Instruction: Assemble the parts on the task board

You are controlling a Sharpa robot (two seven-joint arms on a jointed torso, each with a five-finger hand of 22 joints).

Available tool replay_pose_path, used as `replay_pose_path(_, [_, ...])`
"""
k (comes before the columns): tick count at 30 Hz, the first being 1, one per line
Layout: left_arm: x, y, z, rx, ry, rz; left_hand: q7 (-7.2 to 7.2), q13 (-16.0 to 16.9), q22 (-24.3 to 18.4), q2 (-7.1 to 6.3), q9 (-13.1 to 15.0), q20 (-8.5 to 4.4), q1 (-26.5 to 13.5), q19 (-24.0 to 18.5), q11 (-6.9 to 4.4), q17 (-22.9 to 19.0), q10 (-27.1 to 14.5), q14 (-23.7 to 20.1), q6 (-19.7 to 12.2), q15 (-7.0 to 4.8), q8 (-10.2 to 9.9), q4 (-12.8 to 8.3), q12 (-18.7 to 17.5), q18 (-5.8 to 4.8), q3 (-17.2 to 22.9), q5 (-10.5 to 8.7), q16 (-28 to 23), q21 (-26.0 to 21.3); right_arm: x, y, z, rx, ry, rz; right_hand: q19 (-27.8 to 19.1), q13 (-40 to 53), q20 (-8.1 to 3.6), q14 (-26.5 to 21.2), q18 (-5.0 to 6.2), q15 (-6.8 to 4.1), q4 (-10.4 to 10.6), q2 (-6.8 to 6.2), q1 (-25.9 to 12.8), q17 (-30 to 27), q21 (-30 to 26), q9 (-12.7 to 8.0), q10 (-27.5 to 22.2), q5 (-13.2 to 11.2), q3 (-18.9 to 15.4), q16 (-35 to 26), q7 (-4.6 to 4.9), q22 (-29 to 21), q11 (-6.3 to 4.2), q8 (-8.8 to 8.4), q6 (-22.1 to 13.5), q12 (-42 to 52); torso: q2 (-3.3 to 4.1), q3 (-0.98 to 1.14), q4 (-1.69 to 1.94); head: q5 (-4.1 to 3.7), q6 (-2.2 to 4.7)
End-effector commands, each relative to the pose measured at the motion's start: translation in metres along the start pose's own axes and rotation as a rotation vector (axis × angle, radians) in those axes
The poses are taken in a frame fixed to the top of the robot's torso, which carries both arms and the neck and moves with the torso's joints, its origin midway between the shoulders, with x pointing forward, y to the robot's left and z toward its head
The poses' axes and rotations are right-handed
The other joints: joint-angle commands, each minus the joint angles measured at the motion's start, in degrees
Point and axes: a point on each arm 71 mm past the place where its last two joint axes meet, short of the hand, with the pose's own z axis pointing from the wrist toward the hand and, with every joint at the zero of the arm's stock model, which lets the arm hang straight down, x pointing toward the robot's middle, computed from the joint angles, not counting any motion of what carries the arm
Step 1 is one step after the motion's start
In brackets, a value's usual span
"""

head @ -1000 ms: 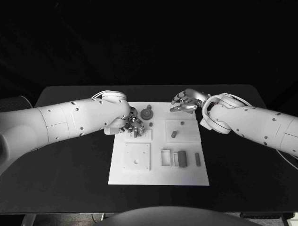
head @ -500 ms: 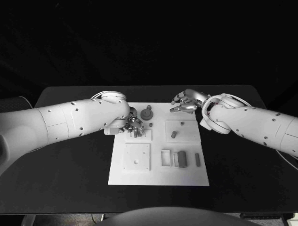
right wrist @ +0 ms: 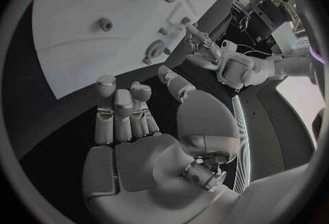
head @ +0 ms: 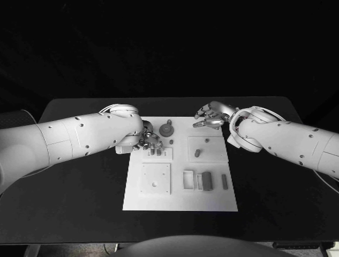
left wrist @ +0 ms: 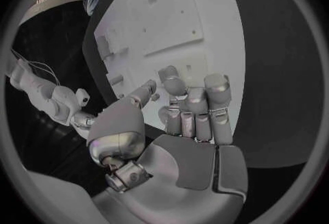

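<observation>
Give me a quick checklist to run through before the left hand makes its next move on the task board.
1. Left hand over the task board: ok, at its far left part.
2. Left hand holding a part: cannot tell; its fingers are curled and nothing plainly shows between them.
3. Right hand out of the way: ok, at the board's far edge, fingers curled, holding nothing.
4. Round part undisturbed: ok, beside the left hand.
5. Long parts in the near right area: ok, lying untouched.
</observation>
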Motion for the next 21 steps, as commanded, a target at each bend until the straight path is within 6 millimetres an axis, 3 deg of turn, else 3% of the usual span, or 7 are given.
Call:
replay_pose_path(1, [-0.002, -0.002, -0.001, 0.077, -0.004, -0.059, 0.29, 0.18, 0.07, -0.18, -0.01, -0.05, 0.55, -0.34, 0.07, 0.03, -0.65, -0.08, -0.64, -0.52, -0.52, 0.34, -0.34, 4.06, 0.05, -0.21, -0.36, -0.28, 0.001, 0.0, 0.0, -0.007, 0.01, -0.005, 0.03, -0.06, -0.36, -0.11, 3.92, -0.24, 0.3, -0.06, -0.55, -0.09, -0.19, -0.08, -0.48, 0.29, -0.1, 0.27, 0.33, 0.52, 0.03, 0.23, 0.05, 0.34, -0.05, -0.03, 0.06, -0.06, 0.07])
replay_pose_path(8, [-0.009, 0.007, -0.007, 0.095, -0.043, -0.125, 1.83, 0.3, -0.57, 1.35, -0.34, 0.03, 2.9, -2.53, 1.56, -0.93, -3.98, -2.33, -4.34, 0.76, -2.18, -1.38, -2.12, 4.01, -0.36, 0.7, -2.45, -2.1, 0.0, -0.002, 0.0, -0.002, 0.007, -0.006, 0.03, -0.06, -0.36, -0.11, 3.92, -0.24, 0.31, -0.05, -0.55, -0.09, -0.19, -0.08, -0.48, 0.29, -0.1, 0.27, 0.33, 0.52, 0.04, 0.24, 0.04, 0.35, -0.1, -0.06, 0.08, -0.15, 0.45])
replay_pose_path(14, [-0.025, 0.013, -0.018, 0.115, -0.087, -0.193, 2.11, 0.34, -0.81, 1.98, -0.37, 0.04, 3.78, -2.95, 1.84, -1.21, -4.49, -2.72, -4.91, 1.05, -2.38, -2.39, -2.58, 3.91, -0.73, 1.24, -2.87, -2.63, -0.001, -0.004, 0.0, 0.002, 0.003, -0.007, 0.04, -0.06, -0.36, -0.1, 3.92, -0.24, 0.31, -0.04, -0.55, -0.09, -0.19, -0.08, -0.48, 0.29, -0.1, 0.27, 0.34, 0.53, 0.04, 0.24, 0.04, 0.35, -0.12, -0.02, 0.13, -0.26, 1.62])
replay_pose_path(16, [-0.034, 0.017, -0.023, 0.116, -0.126, -0.217, 2.86, 0.13, -1.06, 2.44, -0.9, 0.05, 4.53, -3.34, 2.51, -1.57, -5.1, -3.09, -7.57, 1.59, -3.76, -3.24, -3.17, 3.87, -0.73, 1.62, -3.4, -3.16, -0.002, -0.005, -0.001, 0.004, 0.002, -0.007, 0.04, -0.06, -0.36, -0.1, 3.92, -0.24, 0.31, -0.03, -0.55, -0.09, -0.19, -0.08, -0.48, 0.29, -0.1, 0.28, 0.34, 0.53, 0.04, 0.23, 0.03, 0.35, -0.14, -0.04, 0.13, -0.3, 2.02])
replay_pose_path(17, [-0.04, 0.019, -0.026, 0.119, -0.15, -0.231, 3.13, 0.07, -1.13, 2.88, -1.06, 0.06, 5.21, -3.35, 2.77, -1.7, -5.19, -3.1, -8.4, 1.81, -4.17, -3.76, -3.27, 3.87, -0.49, 1.98, -3.53, -3.26, -0.002, -0.005, 0.0, 0.005, 0.002, -0.008, 0.04, -0.07, -0.36, -0.1, 3.92, -0.24, 0.31, -0.02, -0.55, -0.1, -0.19, -0.09, -0.48, 0.29, -0.09, 0.28, 0.34, 0.53, 0.04, 0.23, 0.03, 0.35, -0.12, -0.04, 0.12, -0.28, 2.16])
replay_pose_path(19, [-0.051, 0.025, -0.03, 0.118, -0.199, -0.267, 3.93, -0.27, -1.44, 2.87, -1.34, 0.54, 7.1, -3.74, 3.55, -2.43, -6.09, -3.56, -10.21, 2.57, -4.99, -5.26, -3.96, 3.71, 0.07, 4.96, -4.5, -3.84, -0.003, -0.006, -0.001, 0.007, 0.0, -0.008, 0.04, -0.07, -0.37, -0.1, 3.92, -0.24, 0.31, -0.02, -0.55, -0.1, -0.19, -0.09, -0.48, 0.29, -0.09, 0.28, 0.34, 0.53, 0.04, 0.23, 0.02, 0.36, -0.1, -0.02, 0.11, -0.24, 2.5])
replay_pose_path(21, [-0.063, 0.03, -0.033, 0.12, -0.258, -0.273, 4.6, -0.99, -2.11, 3.08, -1.36, 1.35, 9.51, -5.14, 4.24, -3.46, -7.66, -4.77, -11.12, 3.31, -5.26, -7.34, -5.25, 3.45, 0.64, 5.53, -6.07, -5.29, -0.003, -0.007, 0.0, 0.01, 0.001, -0.009, 0.05, -0.07, -0.37, -0.1, 3.92, -0.24, 0.31, -0.01, -0.55, -0.1, -0.19, -0.09, -0.48, 0.29, -0.09, 0.28, 0.34, 0.53, 0.04, 0.23, 0.02, 0.36, -0.08, 0.01, 0.09, -0.23, 2.77])
